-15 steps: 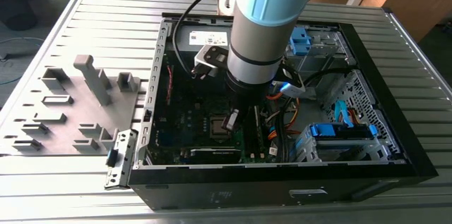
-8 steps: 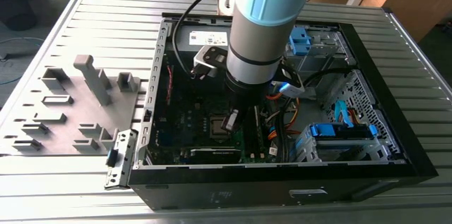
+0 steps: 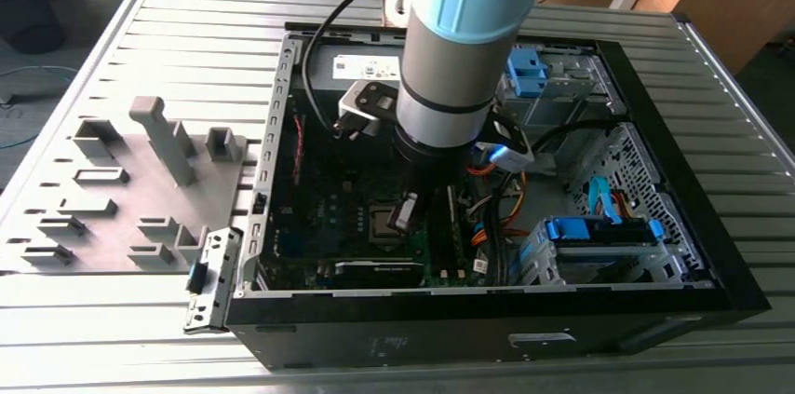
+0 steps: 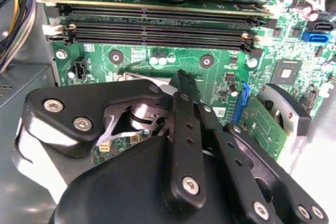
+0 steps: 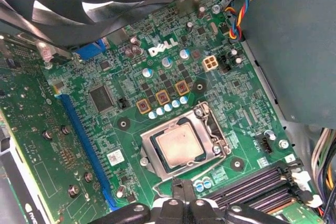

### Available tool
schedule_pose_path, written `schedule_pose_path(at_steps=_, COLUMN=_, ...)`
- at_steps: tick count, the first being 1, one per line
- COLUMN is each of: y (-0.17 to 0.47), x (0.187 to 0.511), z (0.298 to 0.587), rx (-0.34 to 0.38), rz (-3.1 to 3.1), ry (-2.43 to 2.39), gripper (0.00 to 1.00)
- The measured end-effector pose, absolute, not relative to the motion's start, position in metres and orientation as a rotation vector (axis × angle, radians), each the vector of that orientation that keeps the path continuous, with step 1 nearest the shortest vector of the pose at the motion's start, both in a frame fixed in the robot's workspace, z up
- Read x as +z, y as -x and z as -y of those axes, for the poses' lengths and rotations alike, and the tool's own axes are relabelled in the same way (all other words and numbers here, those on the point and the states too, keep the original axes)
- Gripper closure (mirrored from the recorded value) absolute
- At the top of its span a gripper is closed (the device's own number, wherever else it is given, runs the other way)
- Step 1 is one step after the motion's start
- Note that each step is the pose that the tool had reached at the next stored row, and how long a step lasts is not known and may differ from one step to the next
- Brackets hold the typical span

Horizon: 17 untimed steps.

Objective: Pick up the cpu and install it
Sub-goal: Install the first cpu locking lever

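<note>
The small square silvery-topped cpu (image 5: 180, 147) lies in the metal-framed socket (image 5: 206, 118) on the green motherboard (image 5: 73, 145) inside the black computer case (image 3: 695, 254). The end effector (image 3: 404, 215) hangs directly above it, its gripper shut and empty. Seating demands square alignment and no force.

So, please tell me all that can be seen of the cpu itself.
In the first wrist view the cpu is a small flat square chip with a dull silvery metal top. It lies level in its socket on the green motherboard, framed by the metal retention bracket. The gripper is near one side of the socket, not touching the chip.
</note>
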<state>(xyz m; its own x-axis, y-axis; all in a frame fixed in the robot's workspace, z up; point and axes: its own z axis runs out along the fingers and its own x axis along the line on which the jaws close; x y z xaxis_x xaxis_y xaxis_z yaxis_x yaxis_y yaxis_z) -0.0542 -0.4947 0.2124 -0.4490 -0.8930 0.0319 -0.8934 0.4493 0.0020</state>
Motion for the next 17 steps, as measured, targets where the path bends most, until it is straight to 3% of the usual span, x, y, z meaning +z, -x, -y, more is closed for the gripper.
schedule_pose_path(at_steps=17, y=0.0573, x=0.2117, z=0.4915, rx=0.023, rz=2.65, ry=-1.635, gripper=0.89)
